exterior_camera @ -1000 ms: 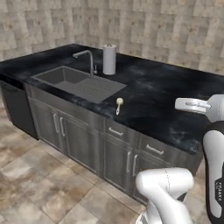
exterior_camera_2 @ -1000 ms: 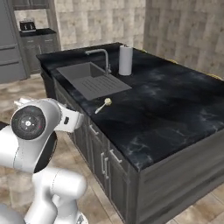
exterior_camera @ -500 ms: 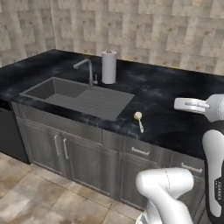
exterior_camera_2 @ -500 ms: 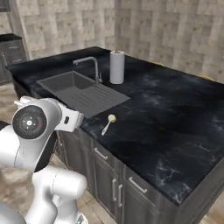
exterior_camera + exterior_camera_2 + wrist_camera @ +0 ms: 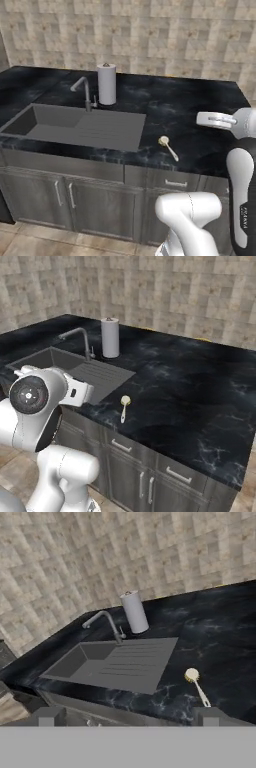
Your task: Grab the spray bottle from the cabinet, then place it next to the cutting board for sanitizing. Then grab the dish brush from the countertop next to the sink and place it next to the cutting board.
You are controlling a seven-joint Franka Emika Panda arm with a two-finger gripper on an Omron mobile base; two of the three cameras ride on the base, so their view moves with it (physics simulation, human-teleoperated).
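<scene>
Lying flat on the shiny black stone countertop (image 5: 190, 115) with thin white veins is the little dish brush (image 5: 168, 147) with a round yellow head and a thin cream handle. It sits just past the right edge of the dark grey sink (image 5: 75, 127) with the ribbed draining part, near the front edge of the top. From the left base view, its head points to about 10 o'clock and its handle runs off to about 4 o'clock. Nothing touches it.

At about 12 o'clock from the sink bowl stands the bent grey tap (image 5: 82, 90), and right beside it, at 1 o'clock, stands a plain white roll of paper towel (image 5: 106, 84), upright on the black top.

From the hand view, the brush (image 5: 197, 686) lies at about 4 o'clock, with the sink (image 5: 112, 662) to its left. The gripper (image 5: 128, 716) has its two dark finger tips (image 5: 47, 717) far apart, one low at each side, with nothing between them. They are up in the air, well apart from the brush.

Under the top are grey wood drawers and doors (image 5: 100, 200) with silver bar handles. Behind it all is a wall of tan stone tiles (image 5: 150, 35).
</scene>
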